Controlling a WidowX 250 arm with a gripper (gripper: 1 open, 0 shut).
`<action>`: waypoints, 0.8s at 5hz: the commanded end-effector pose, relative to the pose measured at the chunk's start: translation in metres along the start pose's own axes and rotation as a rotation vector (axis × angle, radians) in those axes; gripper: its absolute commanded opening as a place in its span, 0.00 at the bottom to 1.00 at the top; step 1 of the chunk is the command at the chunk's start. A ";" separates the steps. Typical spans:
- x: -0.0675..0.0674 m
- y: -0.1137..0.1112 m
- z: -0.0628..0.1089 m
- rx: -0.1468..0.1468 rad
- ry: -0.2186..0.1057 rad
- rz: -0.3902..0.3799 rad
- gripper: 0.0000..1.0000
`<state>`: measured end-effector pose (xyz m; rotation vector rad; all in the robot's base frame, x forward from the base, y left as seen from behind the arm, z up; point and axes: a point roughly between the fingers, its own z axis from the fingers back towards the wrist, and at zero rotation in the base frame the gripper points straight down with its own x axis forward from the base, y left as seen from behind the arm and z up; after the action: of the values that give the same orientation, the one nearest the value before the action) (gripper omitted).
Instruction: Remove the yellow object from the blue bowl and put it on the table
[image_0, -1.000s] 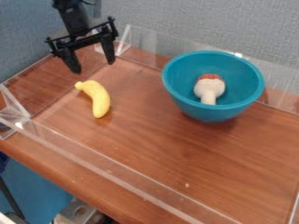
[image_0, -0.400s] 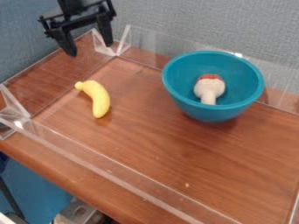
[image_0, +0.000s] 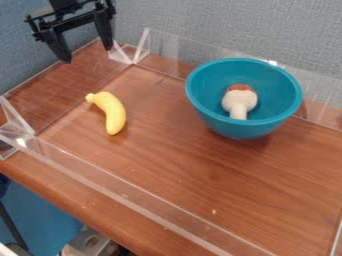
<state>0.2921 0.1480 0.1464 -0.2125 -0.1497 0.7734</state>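
Note:
The yellow object, a small curved toy banana, lies flat on the table at the left, well apart from the blue bowl. Inside the bowl rests only a white-and-brown mushroom-like object. My gripper hangs high at the top left, above and behind the banana, its black fingers spread open with nothing between them.
Low clear acrylic walls edge the tabletop on all sides, with a corner piece just right of the gripper. A grey-blue wall stands behind. The front table edge drops off at the lower left.
The open gripper has risen and drifted left, away from the banana, toward the top left corner. Banana and bowl have stayed put.

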 end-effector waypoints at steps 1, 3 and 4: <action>0.000 0.005 0.024 0.001 -0.084 0.040 1.00; -0.001 -0.006 0.005 0.024 -0.085 0.122 1.00; -0.003 -0.006 0.004 0.031 -0.083 0.138 1.00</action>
<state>0.2922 0.1443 0.1376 -0.1700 -0.1550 0.9351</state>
